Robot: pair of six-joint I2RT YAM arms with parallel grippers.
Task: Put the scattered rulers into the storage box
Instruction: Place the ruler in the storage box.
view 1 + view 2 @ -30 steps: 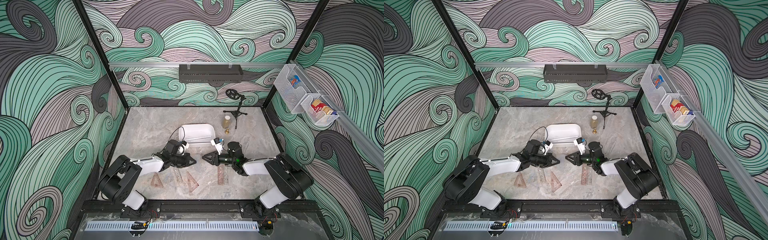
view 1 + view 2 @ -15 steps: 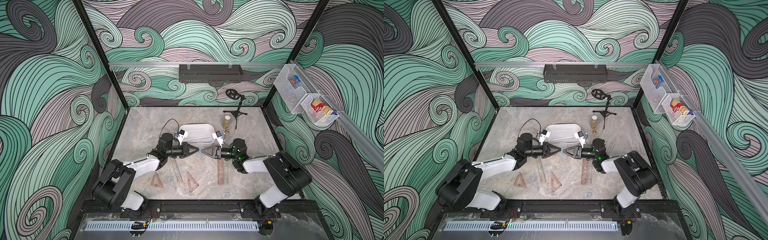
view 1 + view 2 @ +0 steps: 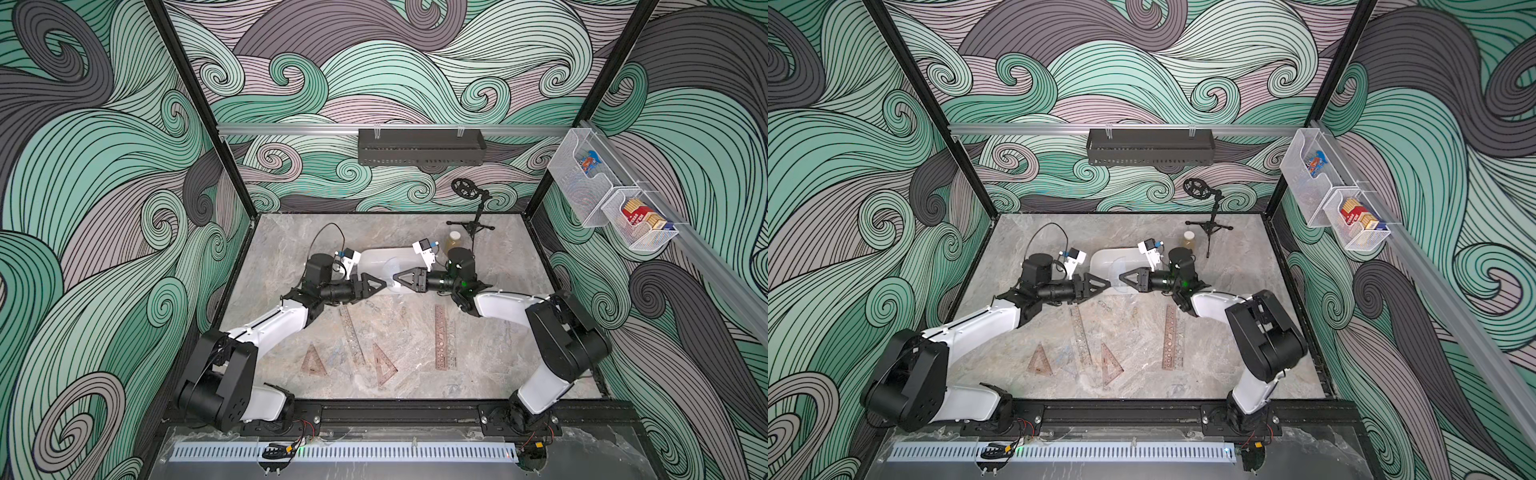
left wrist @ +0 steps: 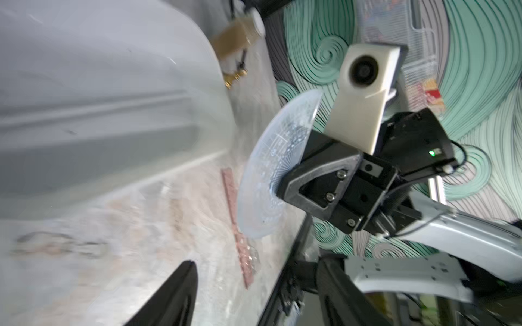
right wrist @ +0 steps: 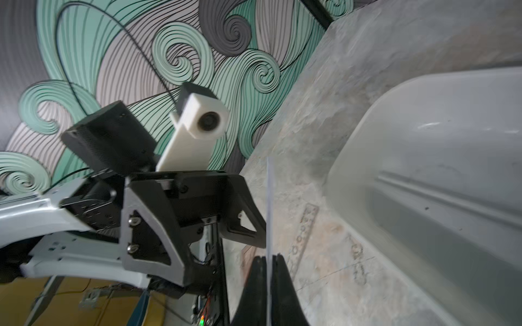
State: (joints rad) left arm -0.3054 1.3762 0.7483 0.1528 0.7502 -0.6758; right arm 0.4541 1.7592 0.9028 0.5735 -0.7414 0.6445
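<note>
Right gripper point(image 3: 397, 277) is clamping the clear half-round ruler point(image 4: 268, 175) edge-on over the storage box point(image 3: 374, 259), presumably for drop-in; left gripper point(image 3: 383, 284) is hanging jaws-apart just beside it.

So the box point(image 3: 386, 252) sits mid-way across the surface point(image 3: 282, 249), a bit toward the back edge. A bottle point(image 3: 453, 241) is just off its right end, with a tripod stand point(image 3: 473, 226) behind that, near the back right corner. Toward the front edge, left to right: set square point(image 3: 312, 360), straight ruler point(image 3: 351, 334), second set square point(image 3: 382, 365), and further right a second straight ruler point(image 3: 441, 336). The left gripper point(image 3: 380, 284) and right gripper point(image 3: 398, 277) meet over the box's front side, with a curved ruler point(image 3: 391, 268) between them.
</note>
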